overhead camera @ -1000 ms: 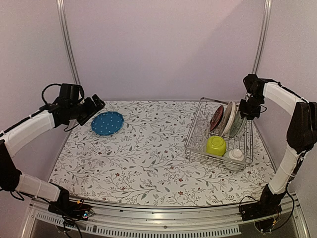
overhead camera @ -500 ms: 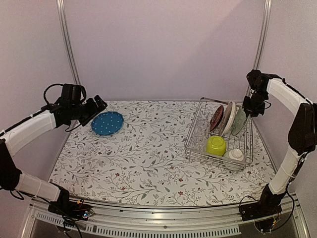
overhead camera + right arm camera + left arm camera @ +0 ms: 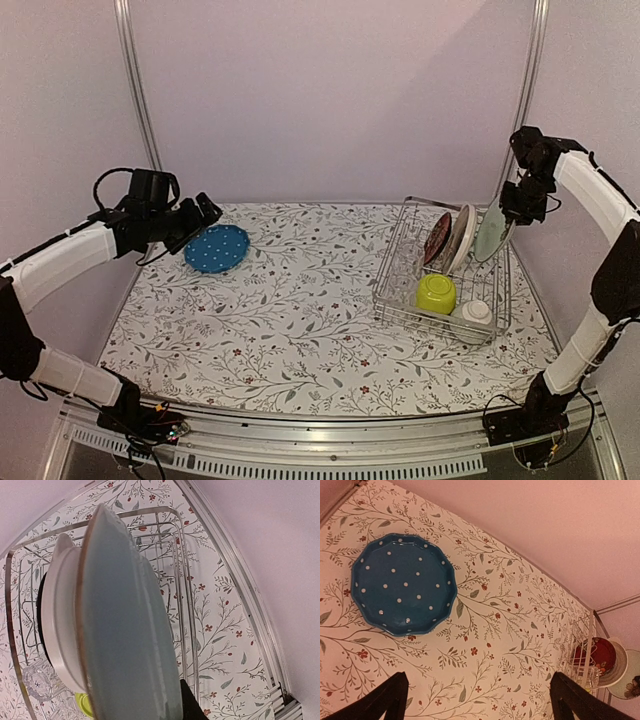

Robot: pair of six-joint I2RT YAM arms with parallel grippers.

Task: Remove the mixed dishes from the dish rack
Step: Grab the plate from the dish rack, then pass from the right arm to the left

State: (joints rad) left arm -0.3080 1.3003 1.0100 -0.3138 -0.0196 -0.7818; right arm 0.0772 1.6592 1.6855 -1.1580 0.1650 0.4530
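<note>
Pinching the pale plate (image 3: 492,238) by its top rim, the right gripper (image 3: 521,207) holds it on edge over the rack's (image 3: 398,268) far right corner. The table (image 3: 300,330) lies to its left. The left gripper (image 3: 205,210), spread wide, hovers well apart by the blue plate (image 3: 217,248).

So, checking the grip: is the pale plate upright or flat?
Upright: the pale plate is on edge, pinched at its rim by the right tool.

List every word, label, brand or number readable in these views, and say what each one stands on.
No text can be read in any view.
The blue plate has only white dots and the tablecloth a floral print. The pale plate and rack show no lettering.
</note>
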